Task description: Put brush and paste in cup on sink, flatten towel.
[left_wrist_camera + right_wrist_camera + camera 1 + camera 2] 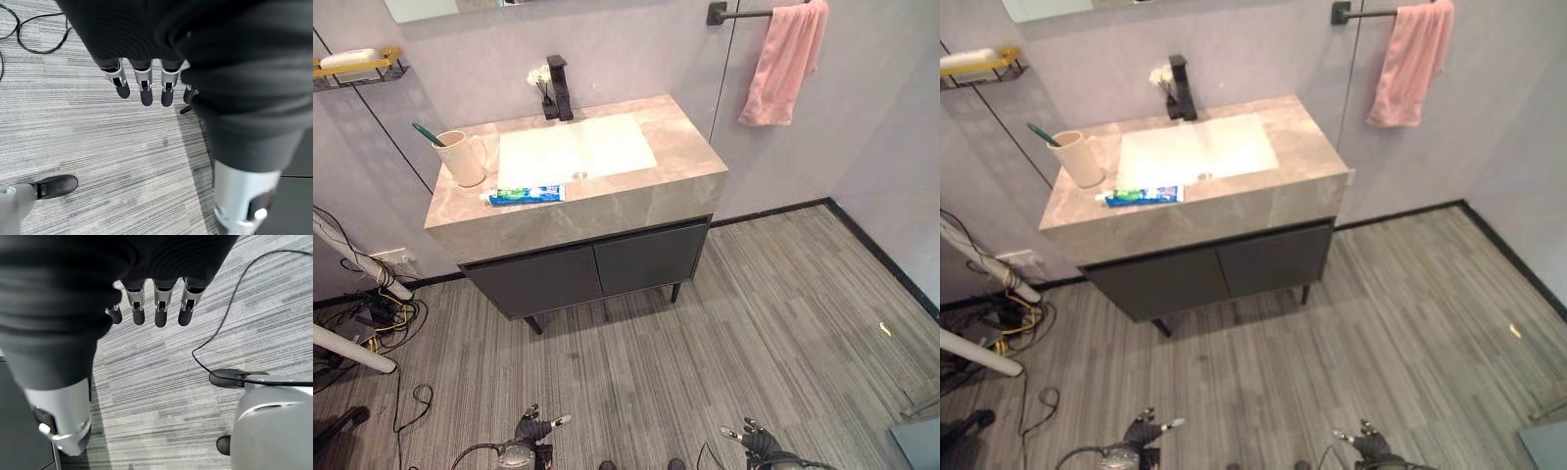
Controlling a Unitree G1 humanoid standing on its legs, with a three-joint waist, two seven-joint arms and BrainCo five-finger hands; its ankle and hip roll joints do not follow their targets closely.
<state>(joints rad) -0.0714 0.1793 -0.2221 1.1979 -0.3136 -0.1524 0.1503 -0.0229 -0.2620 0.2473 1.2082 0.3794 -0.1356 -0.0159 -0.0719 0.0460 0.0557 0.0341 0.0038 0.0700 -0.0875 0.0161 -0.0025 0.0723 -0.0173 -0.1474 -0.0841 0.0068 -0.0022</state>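
Both arms hang low at the near edge of the head views, the left hand [536,428] and the right hand [751,438] apart. In each wrist view the fingers [143,86] point straight down, relaxed and holding nothing

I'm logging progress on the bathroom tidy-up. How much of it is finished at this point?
Partly done. The toothbrush already stands in the cup on the sink counter. The toothpaste lies flat on the counter's front edge beside the cup, so it is left to do. The pink towel hangs bunched on its bar, not flattened. Nothing is in hand: the left hand and right hand hang open over the floor.
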